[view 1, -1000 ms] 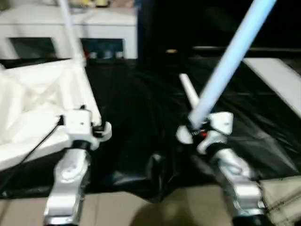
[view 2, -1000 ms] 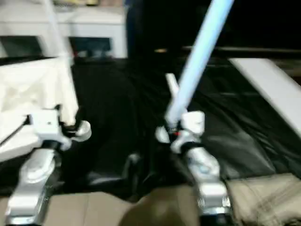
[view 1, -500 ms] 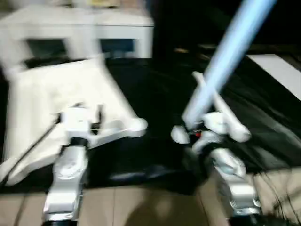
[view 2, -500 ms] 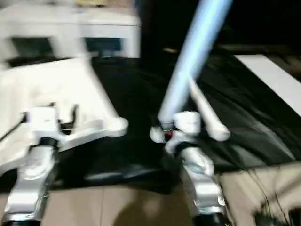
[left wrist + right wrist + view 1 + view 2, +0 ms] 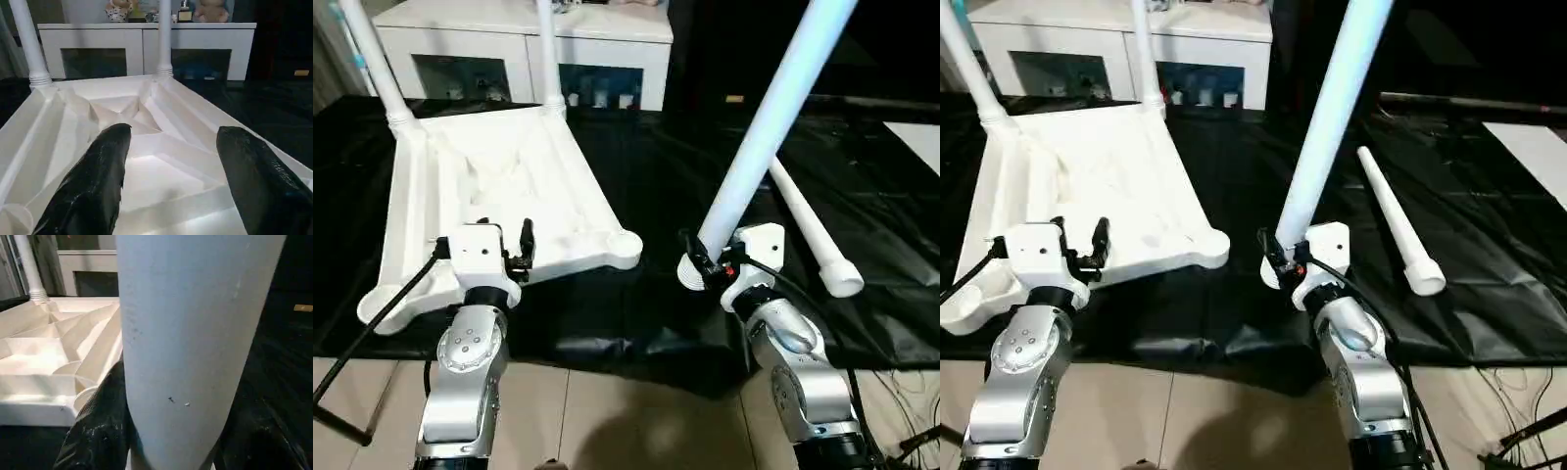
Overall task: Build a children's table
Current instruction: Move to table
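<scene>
Table top [image 5: 499, 186] lies upturned just beyond left pincer [image 5: 171, 161].

White glass-door cabinet [image 5: 524, 49], black floor sheet [image 5: 636, 176], beige tiles [image 5: 607, 421]

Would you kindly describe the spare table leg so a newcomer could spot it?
Start from the black sheet covering the floor. Right of the upturned table top, one white leg lies flat on it. The other legs stand in sockets or sit in the right gripper.
</scene>
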Motion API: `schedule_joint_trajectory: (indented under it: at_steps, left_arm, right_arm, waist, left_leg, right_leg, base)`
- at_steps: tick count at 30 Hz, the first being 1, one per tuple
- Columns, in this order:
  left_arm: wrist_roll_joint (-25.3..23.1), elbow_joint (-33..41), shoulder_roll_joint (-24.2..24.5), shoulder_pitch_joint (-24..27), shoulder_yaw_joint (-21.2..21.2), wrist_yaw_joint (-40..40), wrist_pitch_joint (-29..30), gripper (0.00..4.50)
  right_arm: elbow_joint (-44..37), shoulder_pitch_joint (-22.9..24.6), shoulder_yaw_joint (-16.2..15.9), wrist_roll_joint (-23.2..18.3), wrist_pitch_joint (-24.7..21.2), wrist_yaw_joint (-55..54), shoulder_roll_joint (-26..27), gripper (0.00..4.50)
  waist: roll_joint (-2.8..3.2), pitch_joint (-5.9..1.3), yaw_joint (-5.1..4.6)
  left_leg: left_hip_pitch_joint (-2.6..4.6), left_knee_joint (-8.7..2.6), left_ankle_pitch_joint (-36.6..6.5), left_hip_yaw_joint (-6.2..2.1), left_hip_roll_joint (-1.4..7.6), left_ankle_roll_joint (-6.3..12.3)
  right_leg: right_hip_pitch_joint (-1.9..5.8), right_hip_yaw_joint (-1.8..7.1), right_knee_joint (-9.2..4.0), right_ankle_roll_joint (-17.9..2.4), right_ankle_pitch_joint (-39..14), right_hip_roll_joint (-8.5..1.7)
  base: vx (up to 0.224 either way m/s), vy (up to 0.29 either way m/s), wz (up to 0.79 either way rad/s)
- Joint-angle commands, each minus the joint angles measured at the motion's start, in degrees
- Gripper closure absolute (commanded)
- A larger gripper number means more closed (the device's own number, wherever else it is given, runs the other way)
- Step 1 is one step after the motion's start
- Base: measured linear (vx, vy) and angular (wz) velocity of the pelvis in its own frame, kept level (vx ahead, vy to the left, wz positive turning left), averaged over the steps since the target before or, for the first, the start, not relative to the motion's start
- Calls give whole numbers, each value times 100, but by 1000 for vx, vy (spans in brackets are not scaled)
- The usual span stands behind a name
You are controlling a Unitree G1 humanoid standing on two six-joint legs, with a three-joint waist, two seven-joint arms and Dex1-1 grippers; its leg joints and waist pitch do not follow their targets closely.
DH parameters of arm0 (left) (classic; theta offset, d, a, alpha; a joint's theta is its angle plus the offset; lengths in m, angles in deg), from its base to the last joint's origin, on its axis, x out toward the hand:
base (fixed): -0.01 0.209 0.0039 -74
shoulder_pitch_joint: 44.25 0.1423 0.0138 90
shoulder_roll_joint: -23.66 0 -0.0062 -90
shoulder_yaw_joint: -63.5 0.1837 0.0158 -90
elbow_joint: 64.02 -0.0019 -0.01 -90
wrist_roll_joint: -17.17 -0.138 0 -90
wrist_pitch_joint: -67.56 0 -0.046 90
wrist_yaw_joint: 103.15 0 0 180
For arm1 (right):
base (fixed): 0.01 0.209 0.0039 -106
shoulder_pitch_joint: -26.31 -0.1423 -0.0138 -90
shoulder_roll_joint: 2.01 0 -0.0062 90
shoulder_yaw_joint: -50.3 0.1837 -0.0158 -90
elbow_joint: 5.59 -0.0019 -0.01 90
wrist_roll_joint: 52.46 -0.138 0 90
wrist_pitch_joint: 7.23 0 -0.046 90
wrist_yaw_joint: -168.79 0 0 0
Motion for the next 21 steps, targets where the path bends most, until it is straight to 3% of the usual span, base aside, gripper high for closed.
schedule_joint_trajectory:
  at_steps: [1, 2, 4, 5, 7, 9, 10, 11, 12, 13, 15, 16, 17, 18, 19, 20, 21]
  left_arm:
    - [6, 68, -4, -12, 83, 45, 21, 130]
    - [-2, 74, -4, -3, 97, 48, 26, 130]
    - [-20, 76, -12, 13, 107, 76, 24, 130]
    - [-20, 76, -12, 13, 107, 76, 24, 130]
    - [-27, 72, -6, 12, 108, 88, 29, 130]
    - [-24, 68, -1, 8, 112, 90, 27, 130]
    - [-21, 67, 3, 5, 114, 88, 28, 130]
    - [-20, 60, 4, 0, 120, 89, 26, 130]
    - [-20, 55, 5, -3, 124, 89, 24, 130]
    - [-28, 44, -2, -7, 136, 92, 20, 130]
    - [-38, 40, -20, -2, 154, 95, 13, 130]
    - [-42, 36, -26, -3, 163, 98, 9, 130]
    - [-45, 34, -30, -4, 169, 100, 6, 130]
    - [-48, 25, -35, -8, 178, 104, 4, 130]
    - [-47, 10, -37, -16, 183, 108, 2, 130]
    - [-47, 10, -37, -16, 183, 108, 2, 130]
    - [-44, 3, -37, -21, 183, 108, 2, 130]
  right_arm:
    - [20, -58, 58, 47, 13, 7, -53, 266]
    - [28, -58, 54, 63, 19, -6, -63, 266]
    - [46, -57, 58, 83, 29, -41, -69, 266]
    - [46, -57, 58, 83, 29, -41, -69, 266]
    - [62, -61, 70, 80, 33, -58, -73, 266]
    - [70, -62, 72, 85, 36, -61, -79, 266]
    - [72, -64, 72, 88, 36, -63, -81, 266]
    - [75, -64, 71, 93, 39, -66, -86, 266]
    - [78, -65, 70, 96, 41, -68, -89, 266]
    - [83, -65, 69, 108, 48, -73, -95, 266]
    - [87, -59, 73, 114, 59, -75, -100, 266]
    - [90, -60, 76, 115, 62, -77, -101, 266]
    - [94, -61, 78, 114, 65, -78, -102, 266]
    - [101, -62, 82, 113, 71, -78, -107, 266]
    - [108, -63, 87, 116, 76, -83, -112, 266]
    - [108, -63, 87, 116, 76, -83, -112, 266]
    - [107, -63, 92, 114, 77, -84, -115, 266]
  waist:
    - [55, -221, -29]
    - [64, -224, -17]
    - [65, -306, -22]
    - [58, -325, -22]
    - [67, -373, -21]
    - [70, -401, -17]
    - [58, -440, -22]
    - [56, -446, -25]
    - [57, -459, -43]
    - [64, -455, -82]
    - [69, -455, -161]
    - [13, -426, -208]
    - [-39, -414, -145]
    - [-106, -268, 93]
    - [-127, -346, 200]
    - [-53, -346, 225]
    - [120, -396, 172]
  left_leg:
    - [223, -544, -3169, -93, 330, 69]
    - [222, -559, -3018, -79, 331, 122]
    - [269, -576, -2294, -32, 319, 417]
    - [231, -562, -2058, -24, 303, 504]
    - [259, -480, -1285, -8, 262, 851]
    - [267, -431, -911, -9, 230, 1045]
    - [271, -328, -266, -40, 177, 1419]
    - [289, -292, -56, -53, 163, 1544]
    - [351, -232, 330, -113, 172, 1834]
    - [467, -177, 673, -204, 234, 2164]
    - [692, -121, 1022, -374, 386, 2561]
    - [775, -39, 1178, -463, 480, 2913]
    - [538, 49, 1155, -318, 300, 2813]
    - [-234, 351, 274, 61, -279, 2093]
    - [-490, 493, -181, -63, -156, 1382]
    - [-458, 372, -147, -111, -70, 1110]
    - [-117, 80, 173, -176, 83, 808]
  right_leg:
    - [171, 195, -705, -605, -2402, -388]
    - [219, 194, -716, -634, -2264, -389]
    - [352, 166, -671, -822, -1247, -335]
    - [406, 162, -650, -845, -977, -326]
    - [468, 136, -549, -922, -65, -280]
    - [520, 111, -508, -917, 327, -251]
    - [567, 90, -396, -794, 947, -183]
    - [560, 82, -359, -733, 1118, -158]
    - [520, 53, -267, -600, 1342, -102]
    - [395, 29, -148, -480, 1361, -83]
    - [137, 6, 14, -390, 1068, -104]
    - [-14, 97, 82, -365, 673, -251]
    - [222, 189, -10, -338, 945, -275]
    - [825, 603, -427, -255, 1432, -443]
    - [1128, 806, -465, -256, 1866, -591]
    - [1097, 704, -422, -175, 2082, -475]
    - [913, 343, -141, 208, 2439, -13]
  base:
    - [105, 38, -6]
    - [105, 38, -6]
    - [116, 31, -1]
    - [112, 29, -1]
    - [131, 15, 2]
    - [137, 8, 2]
    - [138, -2, 4]
    - [138, -2, 4]
    - [132, -6, 5]
    - [119, -16, 7]
    - [107, -26, 6]
    - [80, -61, -1]
    - [80, -61, -1]
    - [70, -43, 10]
    - [66, -14, 23]
    - [66, -14, 23]
    - [83, -3, 18]
